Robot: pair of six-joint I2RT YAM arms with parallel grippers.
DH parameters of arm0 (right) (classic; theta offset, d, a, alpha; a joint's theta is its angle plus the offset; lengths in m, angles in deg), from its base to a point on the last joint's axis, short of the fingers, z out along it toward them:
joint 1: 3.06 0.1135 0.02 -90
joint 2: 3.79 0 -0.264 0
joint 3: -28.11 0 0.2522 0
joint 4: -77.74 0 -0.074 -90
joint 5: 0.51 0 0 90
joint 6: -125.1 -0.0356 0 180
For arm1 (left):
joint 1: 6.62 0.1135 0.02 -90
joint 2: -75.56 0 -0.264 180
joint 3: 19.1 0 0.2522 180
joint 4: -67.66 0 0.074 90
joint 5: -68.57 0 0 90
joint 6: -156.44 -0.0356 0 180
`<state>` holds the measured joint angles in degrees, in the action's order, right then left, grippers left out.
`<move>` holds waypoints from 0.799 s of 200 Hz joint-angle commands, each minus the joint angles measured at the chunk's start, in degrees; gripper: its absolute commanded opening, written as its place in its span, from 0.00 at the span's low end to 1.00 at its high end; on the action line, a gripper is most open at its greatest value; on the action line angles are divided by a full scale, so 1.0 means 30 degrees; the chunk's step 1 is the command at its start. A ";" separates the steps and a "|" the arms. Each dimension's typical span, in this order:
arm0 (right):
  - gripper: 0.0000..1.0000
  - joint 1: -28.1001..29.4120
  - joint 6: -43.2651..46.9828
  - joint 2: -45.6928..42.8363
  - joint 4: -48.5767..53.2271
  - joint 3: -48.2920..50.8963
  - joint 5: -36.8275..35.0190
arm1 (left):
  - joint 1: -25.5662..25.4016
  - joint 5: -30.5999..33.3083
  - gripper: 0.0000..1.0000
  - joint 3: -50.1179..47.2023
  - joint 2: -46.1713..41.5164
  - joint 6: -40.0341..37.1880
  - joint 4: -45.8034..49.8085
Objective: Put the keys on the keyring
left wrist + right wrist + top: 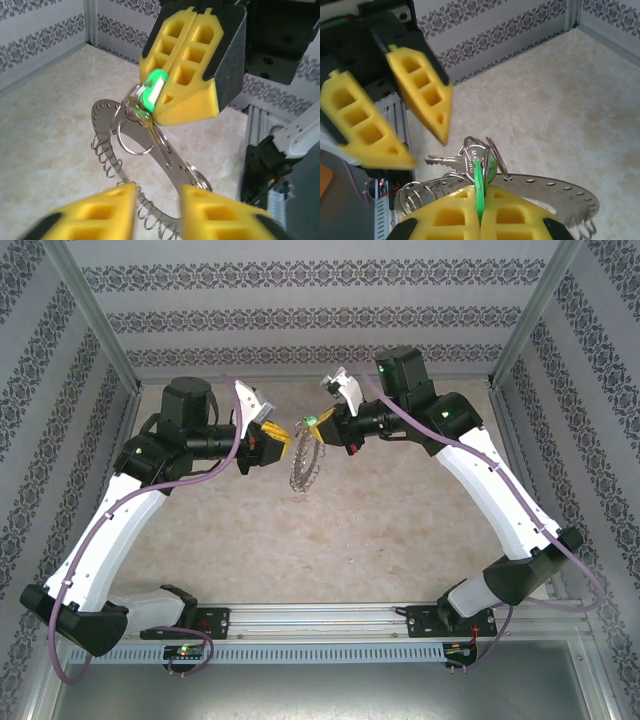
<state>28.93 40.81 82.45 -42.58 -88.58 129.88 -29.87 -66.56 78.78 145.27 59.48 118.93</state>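
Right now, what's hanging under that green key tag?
Below the green key tag, pinched in the right gripper, hangs the keyring with small silvery loops. The key's blade is visible.

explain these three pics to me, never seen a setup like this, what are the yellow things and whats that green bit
It is a robot with two arms bolted to the near edge of a table. One picture looks down from above; the other two come from cameras on each wrist. The yellow things are the two-finger grippers. The right gripper is shut on the key's bright green tag. The left gripper has its fingers apart and holds nothing. The key hangs among small wire rings on the keyring, a large flat grey metal ring fringed with more small rings. In the top view the keyring dangles from the right gripper above the beige table.
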 commanded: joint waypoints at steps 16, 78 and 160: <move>0.00 -0.0145 -0.0835 -0.0149 -0.1700 0.0049 0.0136 | -0.0056 -0.0646 0.95 -0.1086 -0.1049 0.2151 -0.2208; 0.00 -0.0119 -0.1282 0.0289 -0.2424 -0.0169 0.0024 | -0.0637 0.1318 1.00 -0.1847 -0.0757 0.2819 -0.3200; 0.00 0.0104 -0.2109 0.0225 -0.3509 0.0121 -0.0160 | -0.1765 0.4143 0.92 -0.3352 -0.0484 0.2470 -0.4510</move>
<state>28.95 35.98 83.17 -49.45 -88.54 129.39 -34.00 -57.49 69.40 143.50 66.95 109.21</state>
